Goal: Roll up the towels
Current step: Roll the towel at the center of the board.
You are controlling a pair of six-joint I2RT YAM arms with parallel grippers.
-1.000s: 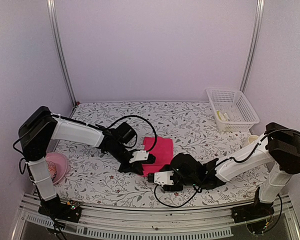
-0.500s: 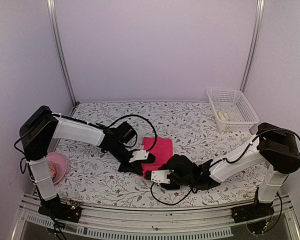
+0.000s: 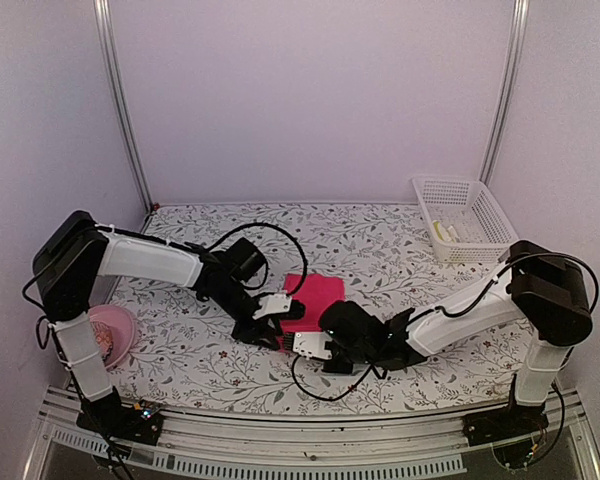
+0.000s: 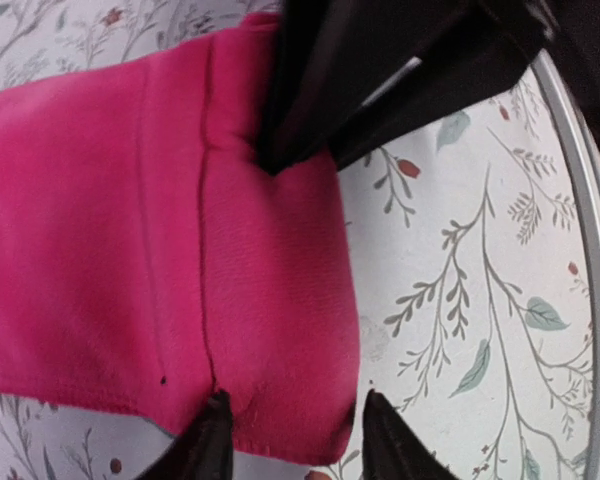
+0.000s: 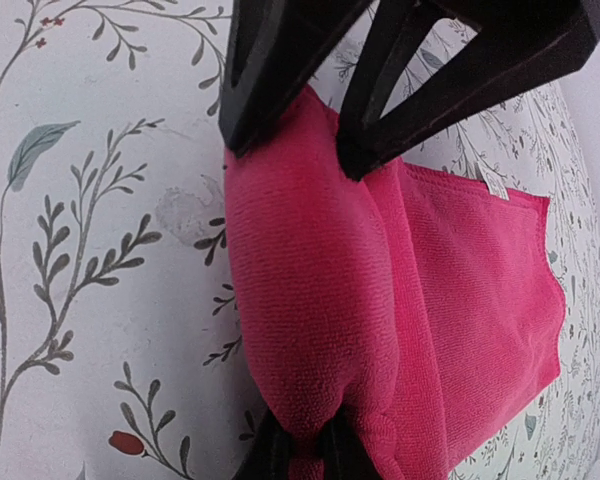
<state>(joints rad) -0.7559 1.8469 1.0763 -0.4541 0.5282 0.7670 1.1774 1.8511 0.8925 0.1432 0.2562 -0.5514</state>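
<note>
A floral-patterned bench point(image 3: 380, 250) seen from above. A pink towel point(image 3: 318, 292) lies near the middle of the frame. Its edge toward the bottom of the frame is curled into a thick roll, and the rest lies flat. Two robot arms reach in, one from the left of the frame and one from the lower right, and meet at that roll. The left claw point(image 4: 298, 440) stands parted, with one finger on either side of the roll. The right claw point(image 5: 300, 455) is pinched narrow on the roll's end, with cloth bunched between its fingers. A white basket point(image 3: 445, 183) sits at the upper right. A pink bowl point(image 3: 125, 325) sits at the far left.
</note>
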